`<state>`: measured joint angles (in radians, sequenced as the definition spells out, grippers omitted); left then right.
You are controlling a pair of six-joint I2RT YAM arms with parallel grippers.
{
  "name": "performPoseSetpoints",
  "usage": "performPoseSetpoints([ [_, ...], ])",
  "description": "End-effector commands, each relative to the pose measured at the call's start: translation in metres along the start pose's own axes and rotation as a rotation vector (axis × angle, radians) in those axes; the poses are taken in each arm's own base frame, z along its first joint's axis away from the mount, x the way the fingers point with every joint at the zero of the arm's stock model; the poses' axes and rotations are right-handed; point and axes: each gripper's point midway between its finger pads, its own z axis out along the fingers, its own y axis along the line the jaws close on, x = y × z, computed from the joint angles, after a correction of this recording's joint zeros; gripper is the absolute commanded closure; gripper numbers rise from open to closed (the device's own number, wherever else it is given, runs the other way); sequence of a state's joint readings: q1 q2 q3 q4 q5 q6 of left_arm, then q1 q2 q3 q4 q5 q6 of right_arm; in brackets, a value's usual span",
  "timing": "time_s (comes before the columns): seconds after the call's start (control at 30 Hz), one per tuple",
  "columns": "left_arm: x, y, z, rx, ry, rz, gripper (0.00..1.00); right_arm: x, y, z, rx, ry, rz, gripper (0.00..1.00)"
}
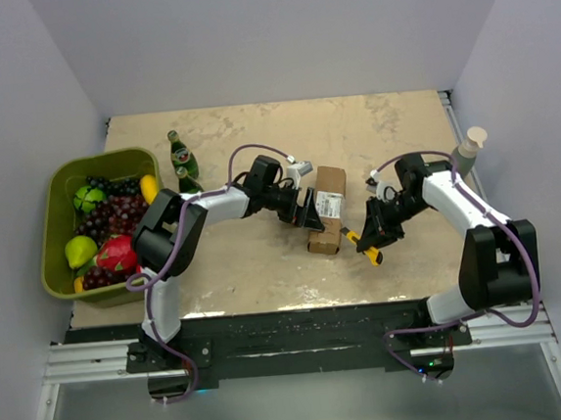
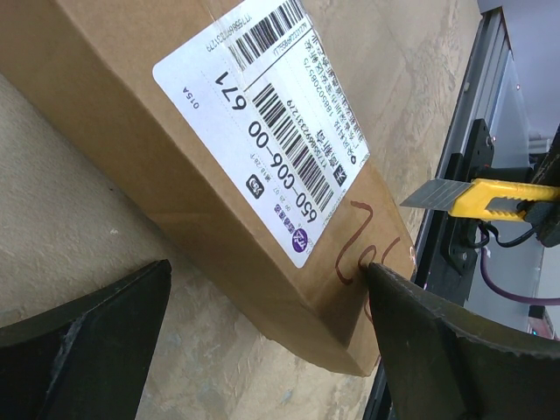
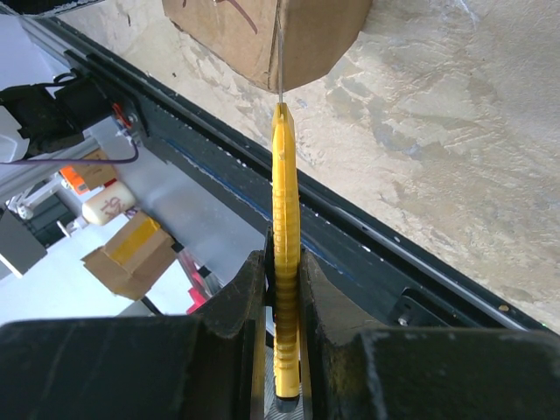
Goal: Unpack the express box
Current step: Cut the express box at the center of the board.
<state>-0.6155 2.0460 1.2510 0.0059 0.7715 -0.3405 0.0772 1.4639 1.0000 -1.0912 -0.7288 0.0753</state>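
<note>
right gripper [image 3: 282,262] first: clenched hard on the yellow utility knife [image 3: 283,201], handle pinched on edge between the two pads, the knife running straight out ahead of the hand. its blade [image 2: 433,194] is extended. from the right wrist view the steel runs up in front of the end face of the express box [image 1: 328,209], just past the knife's nose. from the left wrist view the tip sits just beside the box's near corner. i can't tell whether it has touched cardboard yet.

over to the left gripper [image 1: 308,212]: released, jaws spread wide, straddling the same end of the box. one finger [image 2: 87,350] is clear of the carton with bare table [image 1: 246,262] showing between. the other sits right at the corner by the red scribble, and i can't tell if it's touching. so nothing is clamping the box. it lies flat on the table between the two hands, shipping label [image 2: 262,131] facing up.

my read is that we're lining up the first cut on the seal, so the unpacking is barely begun.

what worries me:
- with the left jaws loose, a push from the blade could simply shove the carton along the table instead of slicing.
- the blade points toward the left hand's far finger, so a skid off the corner could run the steel into it.
- the knife is held only by a thin edge pinch, so side load might twist it in the pads.
- going in too deep could mark whatever's inside.
</note>
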Motion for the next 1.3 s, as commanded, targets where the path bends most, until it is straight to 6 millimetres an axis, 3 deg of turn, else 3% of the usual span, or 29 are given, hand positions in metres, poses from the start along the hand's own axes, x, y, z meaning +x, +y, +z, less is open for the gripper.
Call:
performPoseSetpoints([
  [0.0,0.011,0.033,0.009,-0.121,0.017,-0.005,0.04,-0.002,0.007,-0.001,-0.032,0.001,-0.003,1.00],
  [0.13,0.009,0.035,0.010,-0.121,0.015,-0.005,0.03,0.001,0.006,0.002,-0.025,0.012,0.001,1.00],
  [0.47,-0.005,0.041,0.011,-0.138,-0.006,0.029,0.03,0.019,0.025,0.015,-0.073,0.086,-0.047,1.00],
  [0.9,-0.020,0.074,-0.004,-0.228,-0.013,0.099,0.03,0.041,0.047,0.012,-0.139,0.185,-0.035,1.00],
  [1.07,-0.019,0.091,-0.003,-0.264,0.004,0.133,0.03,0.058,0.057,0.016,-0.151,0.233,-0.073,1.00],
  [1.27,-0.031,0.109,0.001,-0.303,0.004,0.187,0.02,0.069,0.063,0.020,-0.192,0.263,-0.068,1.00],
])
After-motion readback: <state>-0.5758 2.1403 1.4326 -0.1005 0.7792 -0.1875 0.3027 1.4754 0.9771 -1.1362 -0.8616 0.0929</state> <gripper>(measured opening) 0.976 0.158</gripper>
